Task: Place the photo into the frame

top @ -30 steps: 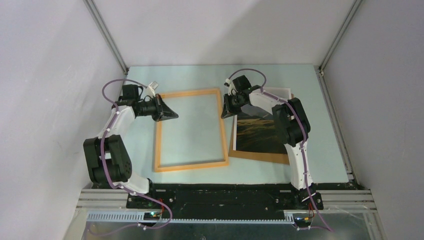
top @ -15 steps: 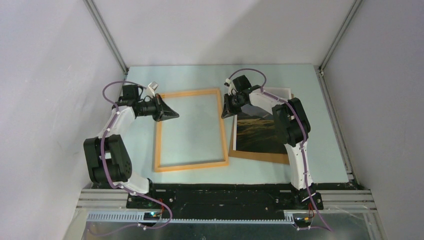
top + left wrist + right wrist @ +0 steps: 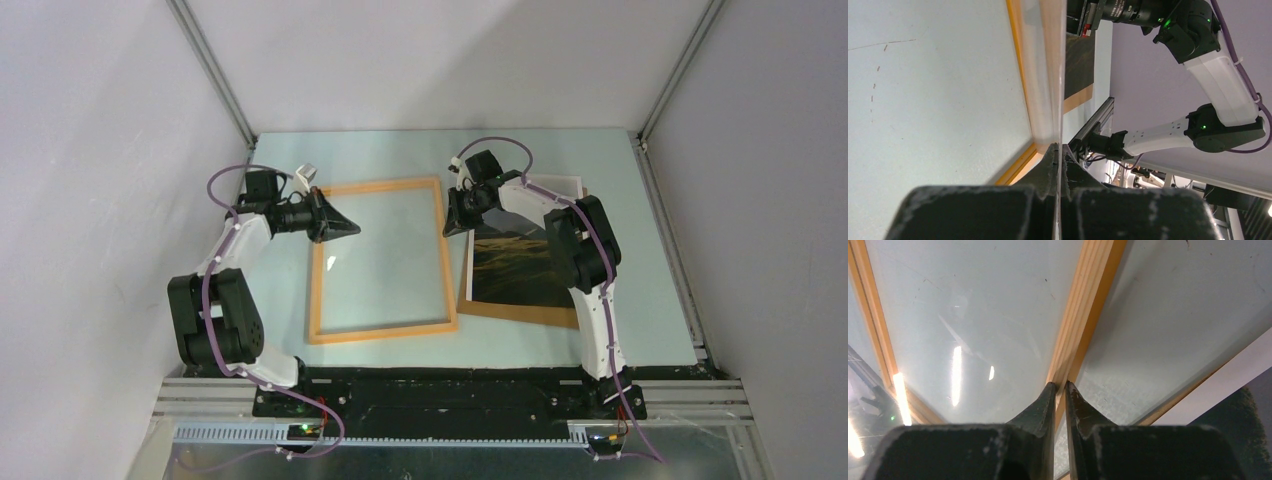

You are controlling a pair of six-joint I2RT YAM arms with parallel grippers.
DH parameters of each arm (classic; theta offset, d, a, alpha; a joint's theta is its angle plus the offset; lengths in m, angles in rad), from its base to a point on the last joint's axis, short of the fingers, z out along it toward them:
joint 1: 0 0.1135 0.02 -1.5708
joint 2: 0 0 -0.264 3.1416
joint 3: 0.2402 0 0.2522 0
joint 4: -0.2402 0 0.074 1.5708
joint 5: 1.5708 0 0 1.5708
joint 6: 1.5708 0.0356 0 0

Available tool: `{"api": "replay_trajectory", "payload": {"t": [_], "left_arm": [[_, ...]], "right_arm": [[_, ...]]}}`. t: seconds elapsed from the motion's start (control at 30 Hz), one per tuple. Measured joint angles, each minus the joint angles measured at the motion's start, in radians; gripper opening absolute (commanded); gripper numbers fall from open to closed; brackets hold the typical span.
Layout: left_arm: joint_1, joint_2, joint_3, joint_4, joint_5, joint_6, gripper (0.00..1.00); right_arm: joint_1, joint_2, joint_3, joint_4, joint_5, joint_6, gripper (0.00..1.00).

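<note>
The orange-tan frame (image 3: 380, 329) lies flat mid-table. My left gripper (image 3: 353, 229) reaches in over its left rail and is shut on the edge of the thin clear pane (image 3: 1048, 75), seen edge-on between its jaws (image 3: 1059, 148). My right gripper (image 3: 451, 224) is shut on the frame's right rail (image 3: 1088, 305), with its fingertips against the top of it (image 3: 1061, 385). The photo (image 3: 520, 265) lies face up on the brown backing board (image 3: 520, 314) right of the frame, partly under my right arm. It also shows in the left wrist view (image 3: 1079, 60).
Grey walls with aluminium posts (image 3: 215, 75) close in the table on three sides. The table's right edge (image 3: 672, 250) runs close beside the backing board. The arm bases sit along the near rail (image 3: 440, 395).
The left gripper has crept slightly right with the pane. A light glint now shows on the pane by the frame's left rail. The right arm has not moved.
</note>
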Motion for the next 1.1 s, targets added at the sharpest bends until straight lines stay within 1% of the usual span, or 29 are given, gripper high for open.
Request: {"api": "replay_trajectory", "payload": {"t": [0.87, 1.1], "left_arm": [[0.015, 0.008, -0.018, 0.054, 0.065, -0.060, 0.00], [0.038, 0.015, -0.030, 0.071, 0.083, -0.077, 0.00]], "right_arm": [[0.005, 0.000, 0.000, 0.003, 0.003, -0.011, 0.10], [0.004, 0.000, -0.005, 0.013, -0.003, -0.018, 0.10]]}}
